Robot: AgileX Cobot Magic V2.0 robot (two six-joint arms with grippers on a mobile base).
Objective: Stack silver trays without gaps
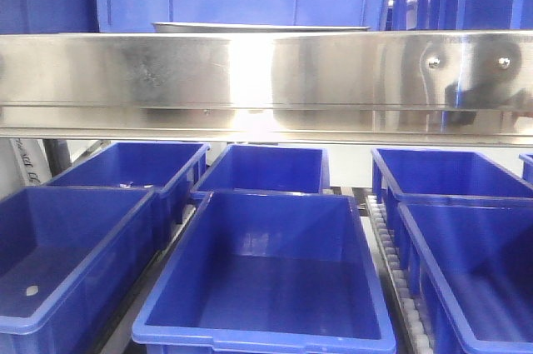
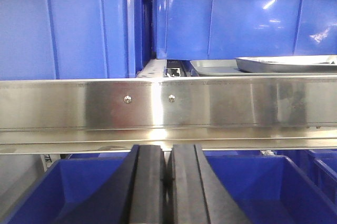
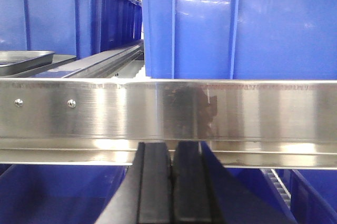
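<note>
Both grippers, left (image 2: 167, 182) and right (image 3: 172, 182), are pressed closed (holding nothing) below the steel rail (image 2: 168, 108).

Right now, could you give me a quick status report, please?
Left gripper and right gripper shut, empty. Silver trays on upper shelf, untouched. Steel rail in front of them.

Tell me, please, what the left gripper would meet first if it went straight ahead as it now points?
Probably the shiny riveted steel rail directly ahead of the shut left gripper, though depth is unclear.
</note>
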